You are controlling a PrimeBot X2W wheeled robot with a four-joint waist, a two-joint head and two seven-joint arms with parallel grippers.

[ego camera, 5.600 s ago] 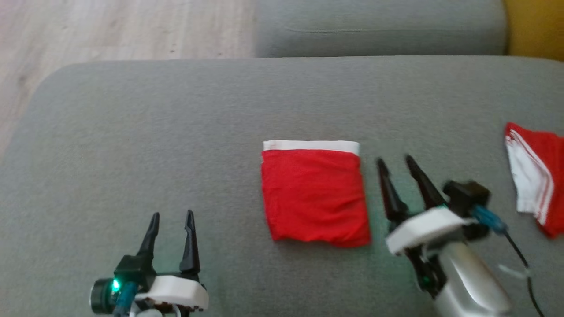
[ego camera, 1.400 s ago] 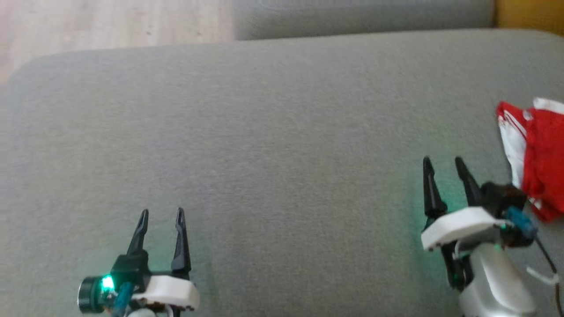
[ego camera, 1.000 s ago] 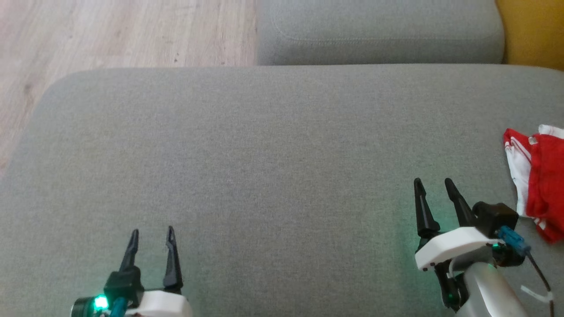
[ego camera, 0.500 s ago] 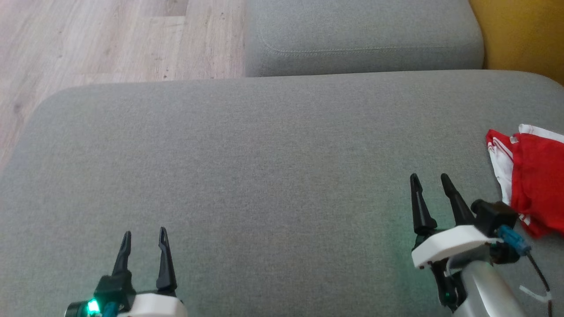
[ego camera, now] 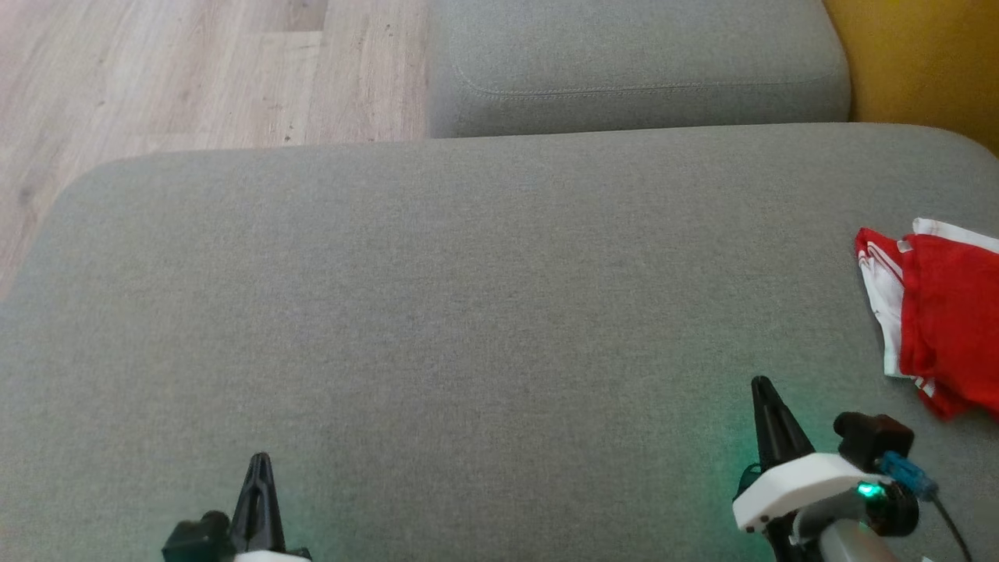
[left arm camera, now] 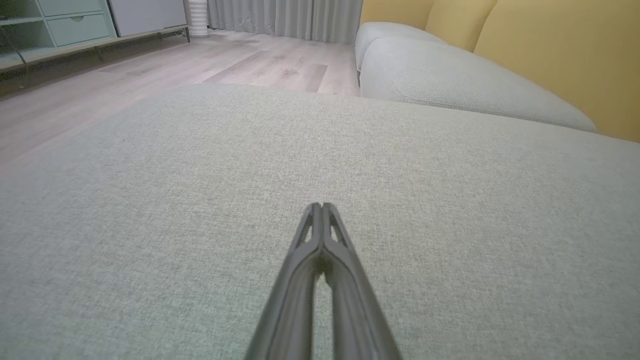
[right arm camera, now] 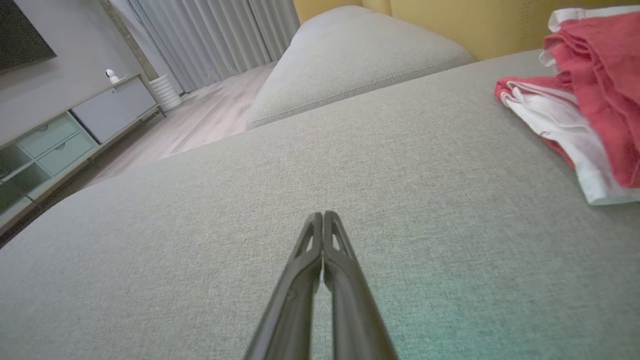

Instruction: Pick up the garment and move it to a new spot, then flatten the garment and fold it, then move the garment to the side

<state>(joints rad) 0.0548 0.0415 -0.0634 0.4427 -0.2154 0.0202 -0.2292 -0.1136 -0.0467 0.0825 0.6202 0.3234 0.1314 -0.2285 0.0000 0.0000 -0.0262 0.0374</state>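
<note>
The red garment (ego camera: 948,312) with its white band lies at the right edge of the grey sofa cushion (ego camera: 468,297), on top of a red-and-white striped piece. The right wrist view has the garment (right arm camera: 595,85) at its upper right. My right gripper (ego camera: 761,386) is shut and empty, low on the cushion, to the left of the garment and apart from it; its fingertips (right arm camera: 322,216) meet. At the bottom left my left gripper (ego camera: 260,460) is shut too, with nothing in it, fingers (left arm camera: 320,207) pressed together over bare cushion.
A second grey cushion (ego camera: 632,70) lies beyond the far edge, with a yellow backrest (ego camera: 921,62) at the right. Wooden floor (ego camera: 156,78) lies past the cushion's left and far-left edges. A low cabinet (right arm camera: 75,125) stands across the room.
Both grippers have shut from open and drawn back toward the bottom of the head view. The folded garment, in the cushion's middle earlier, now lies on the pile at the right.
</note>
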